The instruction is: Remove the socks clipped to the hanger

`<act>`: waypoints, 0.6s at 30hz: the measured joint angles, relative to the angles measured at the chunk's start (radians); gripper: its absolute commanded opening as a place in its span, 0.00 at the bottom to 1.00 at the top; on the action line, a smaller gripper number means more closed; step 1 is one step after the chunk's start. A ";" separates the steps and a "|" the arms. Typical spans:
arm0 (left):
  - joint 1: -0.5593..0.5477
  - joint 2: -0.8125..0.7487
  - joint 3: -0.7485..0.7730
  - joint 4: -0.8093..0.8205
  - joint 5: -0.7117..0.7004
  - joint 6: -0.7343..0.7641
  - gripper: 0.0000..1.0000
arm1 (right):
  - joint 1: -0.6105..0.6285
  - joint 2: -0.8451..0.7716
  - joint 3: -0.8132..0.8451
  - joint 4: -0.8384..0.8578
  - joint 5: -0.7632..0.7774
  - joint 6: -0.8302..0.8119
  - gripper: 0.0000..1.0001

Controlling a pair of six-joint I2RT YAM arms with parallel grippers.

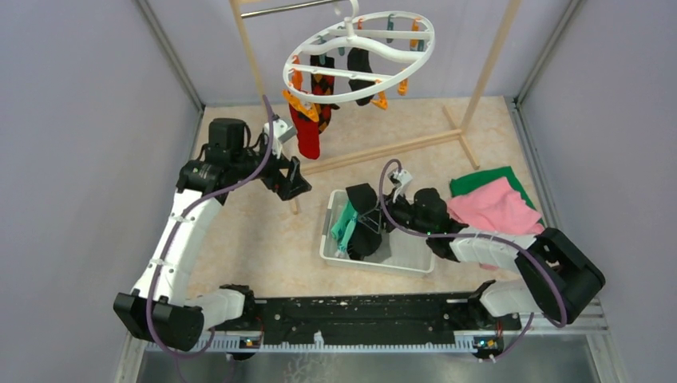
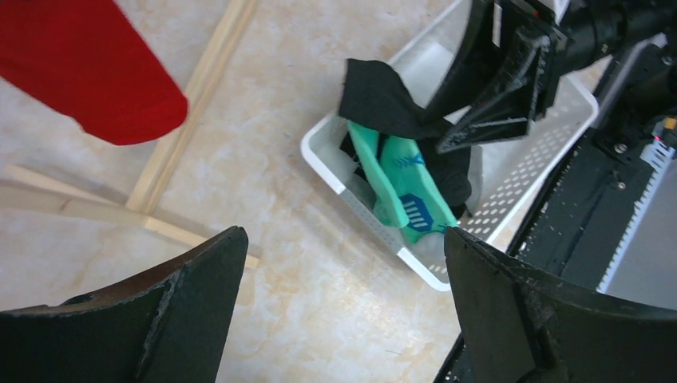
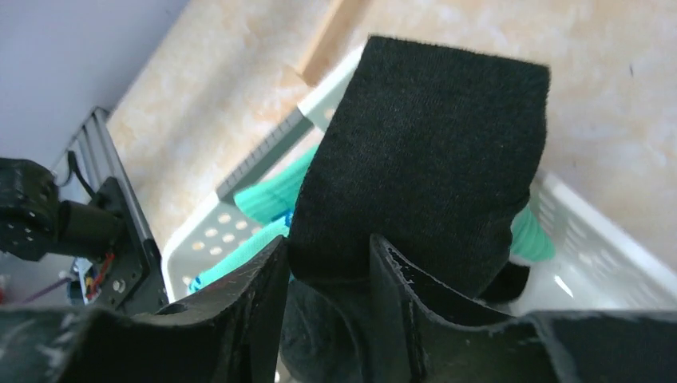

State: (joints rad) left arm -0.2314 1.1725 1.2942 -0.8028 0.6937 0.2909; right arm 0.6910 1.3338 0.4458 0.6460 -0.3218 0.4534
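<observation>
The white ring hanger hangs tilted at the far side. A red sock, an argyle sock and a black sock hang clipped to it. A second black sock is at the right tool's parted fingers above a teal sock, which lies in the basket.

Bright, even, diffuse light leaves only faint soft shadows on the beige marbled tabletop and a small glint in the white perforated plastic bin, and the right wrist view holds the black knit sock crisp while the tabletop behind it goes soft.
</observation>
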 measured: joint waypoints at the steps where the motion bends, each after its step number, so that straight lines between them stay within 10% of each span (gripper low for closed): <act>1: 0.010 0.000 0.008 0.000 -0.008 0.000 0.99 | 0.005 -0.006 0.000 -0.028 0.005 -0.003 0.39; 12: 0.096 -0.005 0.100 0.002 -0.095 0.005 0.99 | 0.014 -0.264 0.023 -0.540 0.258 -0.048 0.31; 18: 0.108 -0.014 0.110 0.024 -0.113 0.000 0.99 | 0.062 -0.275 0.086 -0.491 0.290 -0.030 0.37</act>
State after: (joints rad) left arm -0.1238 1.1587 1.4040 -0.7784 0.5812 0.2913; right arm 0.7528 1.0588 0.5316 0.1555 -0.0319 0.4232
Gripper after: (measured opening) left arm 0.988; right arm 0.348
